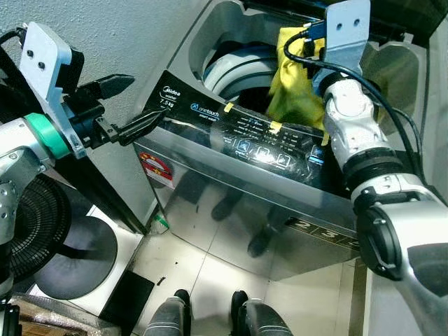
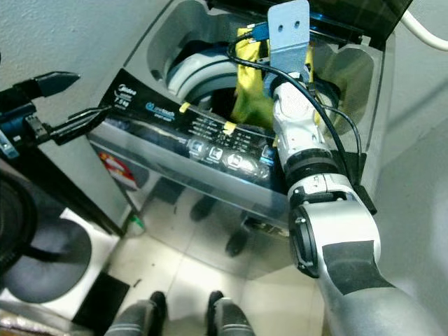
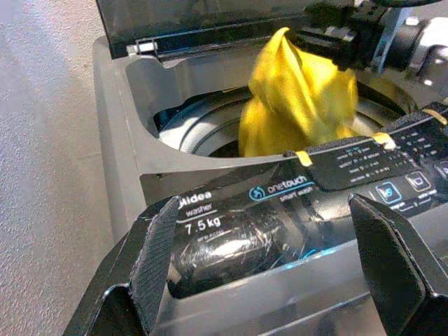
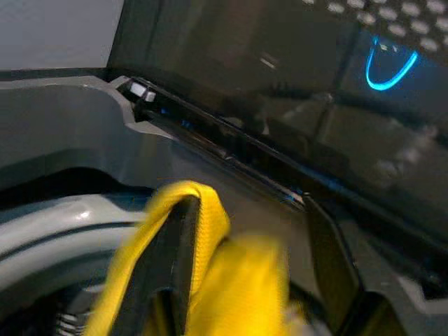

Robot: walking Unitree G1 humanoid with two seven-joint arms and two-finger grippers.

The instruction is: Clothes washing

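Note:
A grey top-loading washing machine (image 1: 231, 182) stands before me with its dark lid (image 3: 210, 17) raised. A yellow cloth (image 1: 294, 84) hangs over the drum opening (image 1: 234, 70), just behind the control panel (image 1: 259, 140). My right gripper (image 1: 306, 43) is above the drum at the top of the cloth. In the right wrist view its fingers (image 4: 175, 259) stand apart, and the yellow cloth (image 4: 238, 280) is draped over one of them. My left gripper (image 1: 145, 99) is open and holds nothing, at the machine's front left corner beside the panel.
A black fan (image 1: 38, 224) on a white base (image 1: 105, 280) stands on the floor to the left of the machine. A plain wall (image 1: 140, 35) runs behind. My feet (image 1: 210, 315) are on the tiles close to the machine's front.

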